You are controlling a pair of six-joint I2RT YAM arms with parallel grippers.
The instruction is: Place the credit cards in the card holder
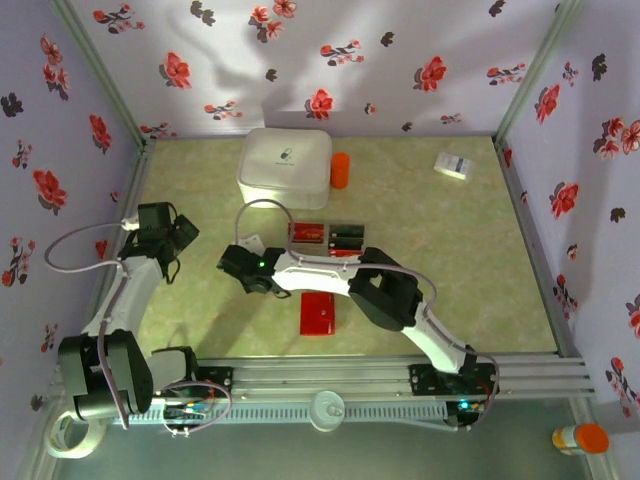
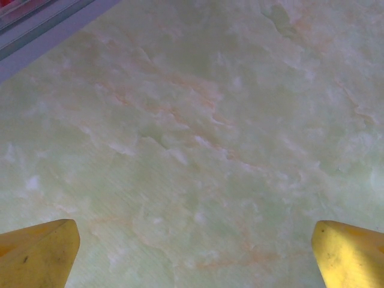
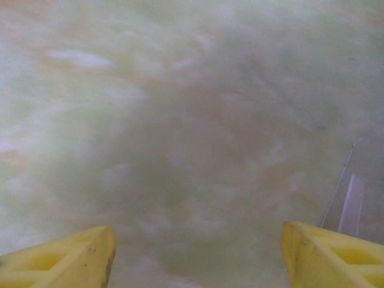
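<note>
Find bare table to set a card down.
Bare: right side of the table, between the small white box and the near rail; also left of the big white box. Crowded: centre, with cards, wallet and right arm.

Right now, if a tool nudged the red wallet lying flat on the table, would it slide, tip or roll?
The red wallet lies flat and thin, so it would probably slide, not tip or roll. Its low edges sit flush on the smooth table, so pinching it from above looks awkward.
</note>
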